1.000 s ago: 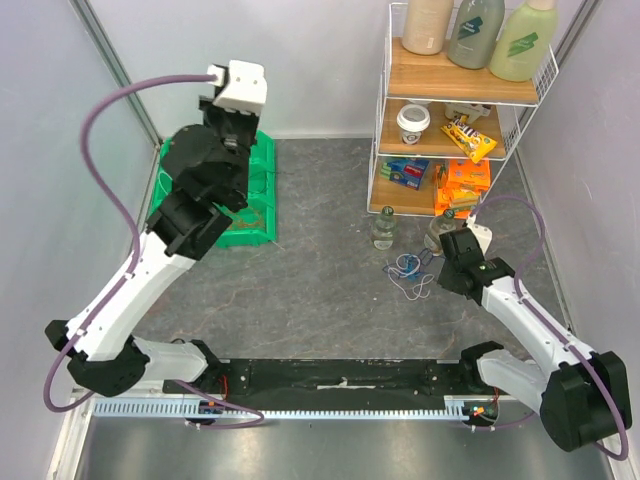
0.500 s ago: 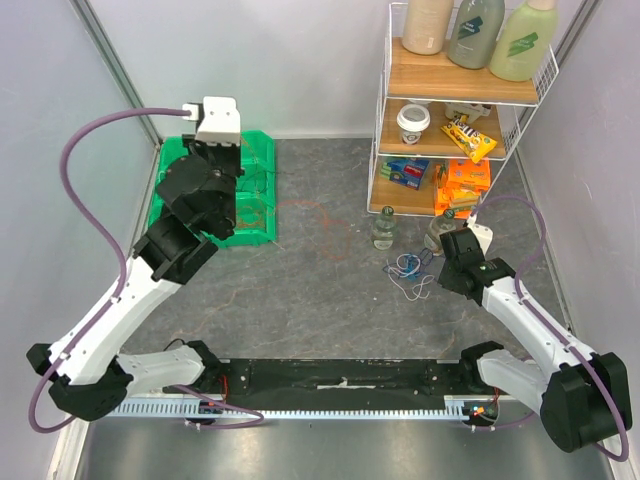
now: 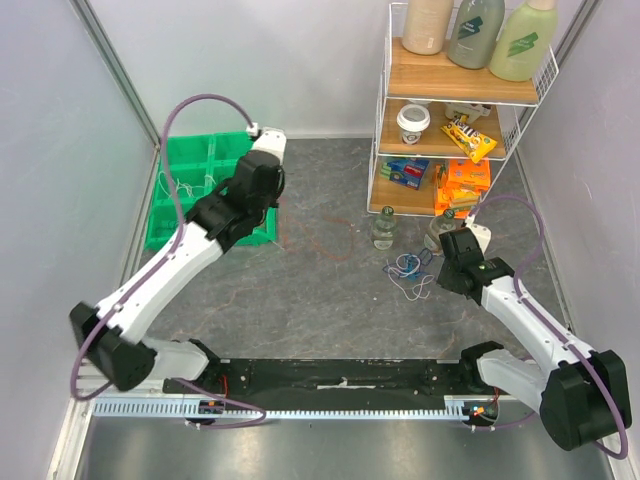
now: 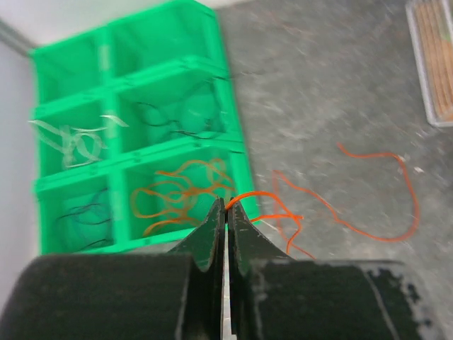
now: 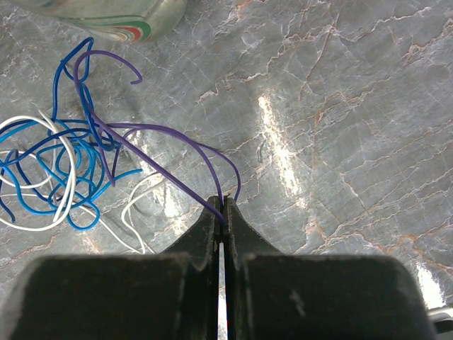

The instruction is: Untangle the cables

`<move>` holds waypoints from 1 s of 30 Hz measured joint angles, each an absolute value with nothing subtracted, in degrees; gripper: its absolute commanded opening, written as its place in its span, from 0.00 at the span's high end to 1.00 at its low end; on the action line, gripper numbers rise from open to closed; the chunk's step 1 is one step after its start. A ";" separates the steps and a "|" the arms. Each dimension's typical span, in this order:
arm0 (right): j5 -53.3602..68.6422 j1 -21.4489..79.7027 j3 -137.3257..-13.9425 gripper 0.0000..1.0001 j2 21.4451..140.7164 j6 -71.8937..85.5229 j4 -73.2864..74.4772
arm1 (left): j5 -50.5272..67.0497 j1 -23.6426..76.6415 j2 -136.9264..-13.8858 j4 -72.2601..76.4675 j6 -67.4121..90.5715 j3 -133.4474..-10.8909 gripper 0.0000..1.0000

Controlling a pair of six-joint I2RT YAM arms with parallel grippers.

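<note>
Nearest, on the right side of the table [image 3: 300, 300], the right claw [image 5: 222, 205] is pinched shut on a purple cable [image 5: 152, 159]. Its loops run left into the tangle [image 5: 49, 170] of blue and white cables, which lies on the near side of a bottle [image 5: 106, 18].

Farther off to the left, the left claw [image 4: 226, 209] is closed on one end of an orange cable [image 4: 368, 230], and the rest of it trails rightward across the bare table. This claw hangs at the near right edge of the green bin [image 4: 177, 67], beside the compartment holding orange strands [image 4: 180, 195]. Black and white ones lie in compartments beyond.

The step in hand looks like laying the orange cable out on the bare table beside the bin. Next, the left claw would need to lower towards the table to the right of the bin before letting go. The purple cable wants a slow pull away from the tangle, so the blue loops are not dragged along.
</note>
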State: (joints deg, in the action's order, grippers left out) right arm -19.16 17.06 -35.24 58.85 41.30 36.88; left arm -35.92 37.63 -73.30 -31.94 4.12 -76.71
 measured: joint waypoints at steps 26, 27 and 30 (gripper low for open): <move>-17.74 17.06 -35.24 1.00 59.72 39.79 36.18 | -4.91 36.49 -109.12 -45.10 11.84 -91.83 0.05; -17.72 17.06 -35.24 1.00 59.88 39.77 36.12 | -4.34 36.47 -108.25 -45.06 12.36 -91.35 0.05; -17.58 17.06 -35.24 1.00 60.07 39.57 35.88 | -3.38 36.49 -106.59 -45.15 13.58 -89.52 0.04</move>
